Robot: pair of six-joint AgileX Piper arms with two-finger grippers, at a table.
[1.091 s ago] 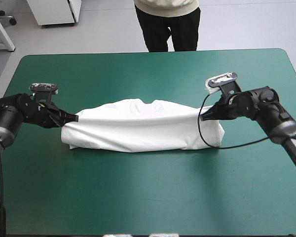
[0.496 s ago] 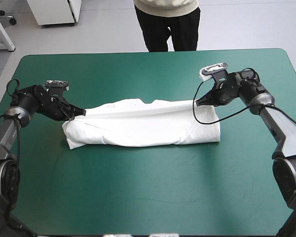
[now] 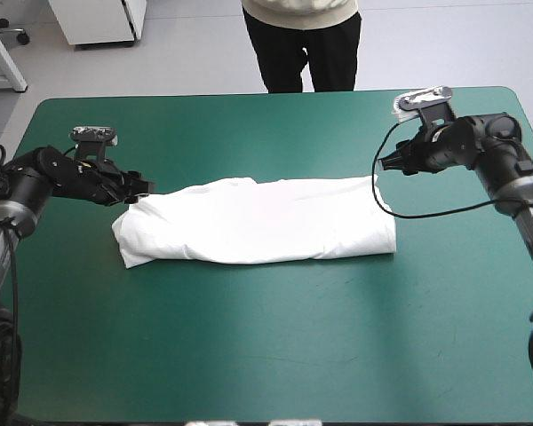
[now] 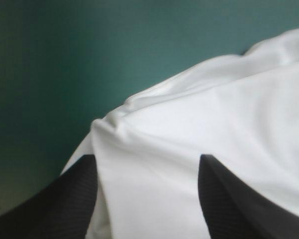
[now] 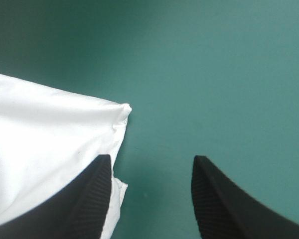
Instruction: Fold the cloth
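The white T-shirt (image 3: 258, 222) lies as a long folded bundle across the middle of the table. My left gripper (image 3: 140, 188) hovers at its left end, near the far corner. In the left wrist view the gripper (image 4: 147, 158) is open, the T-shirt (image 4: 214, 114) lying loose under and ahead of the fingers. My right gripper (image 3: 384, 162) is just off the bundle's far right corner. In the right wrist view it (image 5: 152, 158) stands open over bare cover, with the T-shirt's corner (image 5: 40, 129) beside one finger.
The teal-green cover (image 3: 266, 355) runs broad between the bundle and the table's near edge. A narrower strip of cover (image 3: 249, 133) lies between the bundle and the far edge.
Both grippers were shut on the T-shirt's far edge earlier. They have opened and moved toward the table's far edge, and the released edge now lies flat on the bundle.
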